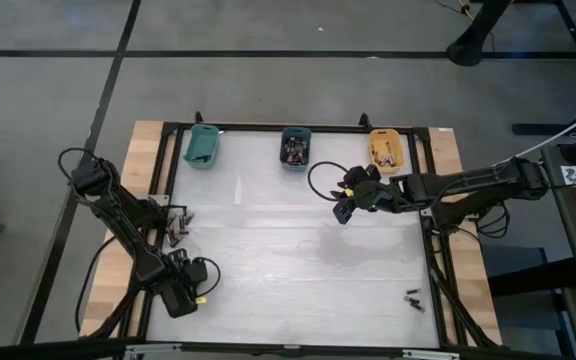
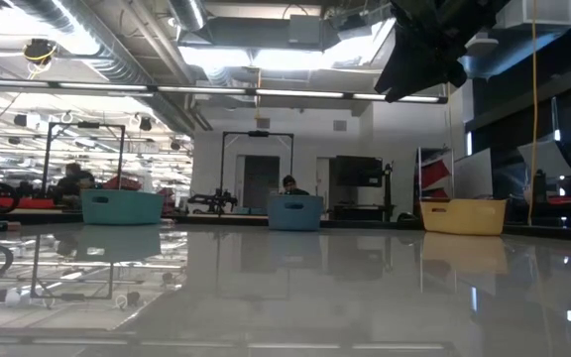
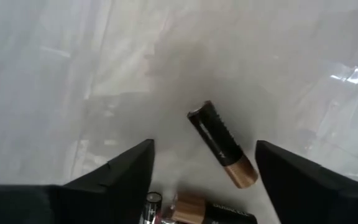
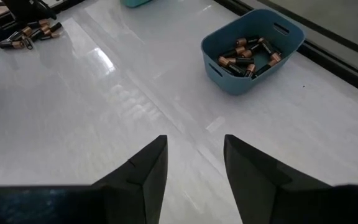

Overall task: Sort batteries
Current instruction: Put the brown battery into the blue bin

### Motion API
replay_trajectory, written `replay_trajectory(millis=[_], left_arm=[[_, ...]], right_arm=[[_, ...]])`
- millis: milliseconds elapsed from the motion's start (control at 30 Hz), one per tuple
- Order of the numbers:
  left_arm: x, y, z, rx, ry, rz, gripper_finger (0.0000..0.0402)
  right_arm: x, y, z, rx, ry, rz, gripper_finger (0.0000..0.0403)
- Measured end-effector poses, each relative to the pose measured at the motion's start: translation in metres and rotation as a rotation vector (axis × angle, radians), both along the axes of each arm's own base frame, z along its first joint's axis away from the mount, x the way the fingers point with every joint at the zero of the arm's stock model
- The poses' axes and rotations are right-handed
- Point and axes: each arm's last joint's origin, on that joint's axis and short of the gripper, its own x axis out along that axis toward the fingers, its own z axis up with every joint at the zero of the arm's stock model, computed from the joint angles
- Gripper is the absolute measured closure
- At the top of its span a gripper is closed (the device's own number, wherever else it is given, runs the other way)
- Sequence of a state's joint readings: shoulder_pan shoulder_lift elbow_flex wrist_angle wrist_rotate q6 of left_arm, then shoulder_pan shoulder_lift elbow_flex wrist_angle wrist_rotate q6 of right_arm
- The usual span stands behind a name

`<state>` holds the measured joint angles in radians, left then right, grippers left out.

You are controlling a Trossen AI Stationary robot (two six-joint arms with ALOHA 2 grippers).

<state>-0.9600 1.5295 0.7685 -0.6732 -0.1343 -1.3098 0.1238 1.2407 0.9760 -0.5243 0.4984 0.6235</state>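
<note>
The floor (image 1: 268, 60) around the table was grey, with dark lines (image 1: 118, 50) running across it. The table (image 1: 298, 260) had a white shiny top and light wooden edges (image 1: 143, 150) under a black frame (image 1: 298, 128). Behind the table was a big workroom. Long bright lights (image 2: 266, 59) shone from the ceiling, next to silver pipes (image 2: 97, 40). A black frame (image 2: 256, 169) stood far back by a dark doorway. Two people (image 2: 288, 184) sat far away. A yellow cable (image 2: 534, 109) hung down near a dark wall (image 2: 553, 129).
</note>
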Motion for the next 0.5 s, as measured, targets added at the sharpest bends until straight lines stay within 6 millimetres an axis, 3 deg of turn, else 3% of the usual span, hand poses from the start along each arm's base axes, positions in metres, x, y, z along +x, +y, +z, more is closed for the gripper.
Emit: replay_trajectory(millis=[300, 500], left_arm=[[0.0001, -0.0002, 0.0000, -0.002, -0.001, 0.003, 0.0251], [0.0009, -0.0010, 0.0002, -0.016, -0.010, 0.037, 0.0301]], right_arm=[[-0.0001, -0.0003, 0.0001, -0.007, -0.001, -0.007, 0.0244], [-0.0001, -0.0003, 0.0001, -0.007, -0.001, -0.007, 0.0244]])
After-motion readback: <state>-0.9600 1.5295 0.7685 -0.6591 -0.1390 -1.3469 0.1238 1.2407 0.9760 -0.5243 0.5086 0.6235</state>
